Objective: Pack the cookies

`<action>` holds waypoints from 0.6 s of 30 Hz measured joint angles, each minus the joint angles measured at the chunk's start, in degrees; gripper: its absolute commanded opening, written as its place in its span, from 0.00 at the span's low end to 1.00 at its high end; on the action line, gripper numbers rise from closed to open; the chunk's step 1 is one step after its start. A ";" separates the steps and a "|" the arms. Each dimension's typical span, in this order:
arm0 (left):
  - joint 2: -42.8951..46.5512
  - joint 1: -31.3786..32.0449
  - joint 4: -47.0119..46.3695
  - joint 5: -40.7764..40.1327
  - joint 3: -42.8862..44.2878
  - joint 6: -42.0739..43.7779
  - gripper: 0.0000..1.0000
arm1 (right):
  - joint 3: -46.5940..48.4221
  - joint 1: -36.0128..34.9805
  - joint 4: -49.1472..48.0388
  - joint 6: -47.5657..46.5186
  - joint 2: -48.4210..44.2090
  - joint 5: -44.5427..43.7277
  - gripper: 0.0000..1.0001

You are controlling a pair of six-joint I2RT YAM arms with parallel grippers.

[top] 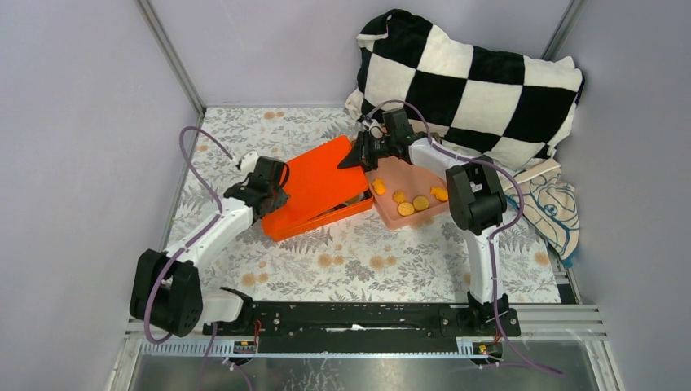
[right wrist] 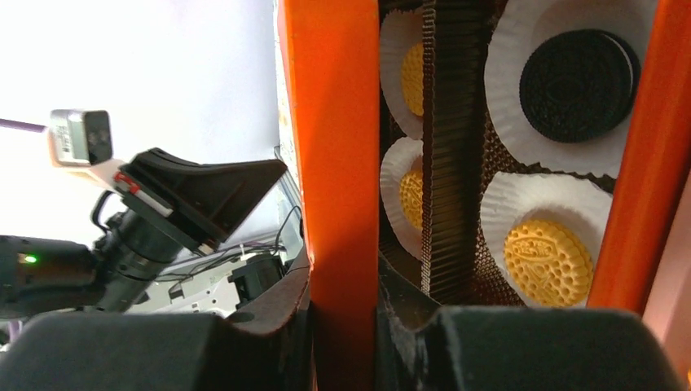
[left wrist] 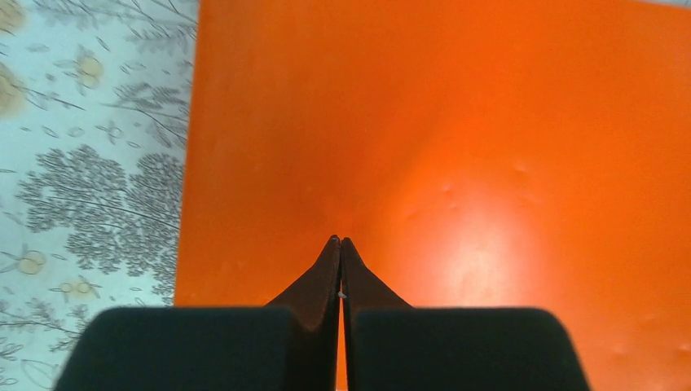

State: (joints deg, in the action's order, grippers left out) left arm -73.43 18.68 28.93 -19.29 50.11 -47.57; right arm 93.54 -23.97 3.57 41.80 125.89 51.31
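Note:
An orange box (top: 326,218) lies mid-table with its orange lid (top: 318,179) tilted up on the right side. My right gripper (top: 363,155) is slightly open around the lid's right edge; the right wrist view shows the rim (right wrist: 330,147) between my right gripper's (right wrist: 346,281) jaws. Under the lid, cookies sit in white paper liners: a black one (right wrist: 578,73) and golden ones (right wrist: 547,262). Several more golden cookies (top: 420,202) lie on a pink tray (top: 407,173). My left gripper (top: 283,186) is shut and empty, its tips (left wrist: 340,241) against the lid's top (left wrist: 456,122).
A black-and-white checkered pillow (top: 473,81) lies at the back right, right behind my right arm. A printed cloth (top: 554,208) lies at the right edge. The table has a floral cover (top: 367,261). Grey walls enclose three sides.

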 measured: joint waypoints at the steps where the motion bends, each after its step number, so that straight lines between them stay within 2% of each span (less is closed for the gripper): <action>1: -0.87 0.46 -0.74 0.61 -0.63 -0.31 0.00 | 0.42 0.07 1.25 0.00 0.00 -0.28 0.27; 3: -2.40 1.27 -1.97 1.68 -1.66 -0.76 0.00 | 1.16 0.09 3.91 -0.44 0.00 -1.77 0.36; 5: -3.41 1.90 -3.45 1.99 -1.97 -1.18 0.00 | 1.31 0.13 6.86 -1.60 0.02 -4.70 0.53; 6: -3.76 2.03 -4.07 2.32 -1.99 -1.42 0.00 | 1.33 0.13 7.98 -2.08 0.02 -6.27 0.59; 7: -4.15 2.34 -4.63 2.67 -2.01 -1.64 0.00 | 1.33 0.20 9.88 -4.85 0.02 -11.47 0.65; 10: -5.29 3.17 -5.81 3.50 -2.08 -1.99 0.00 | 1.53 0.76 11.32 -6.01 0.02 -14.27 0.77; 14: -5.81 3.82 -6.95 4.11 -2.08 -2.23 0.00 | 1.49 0.76 10.75 -7.06 -2.10 -18.32 0.83; 18: -6.67 4.11 -7.98 4.39 -2.08 -2.34 0.00 | 0.55 0.79 11.17 -8.31 -4.74 -24.50 0.85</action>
State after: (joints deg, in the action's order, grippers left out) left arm -80.09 22.79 20.95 -14.90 48.03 -49.91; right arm 94.08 -23.18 14.74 33.50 121.14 26.81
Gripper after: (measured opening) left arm 0.000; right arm 0.837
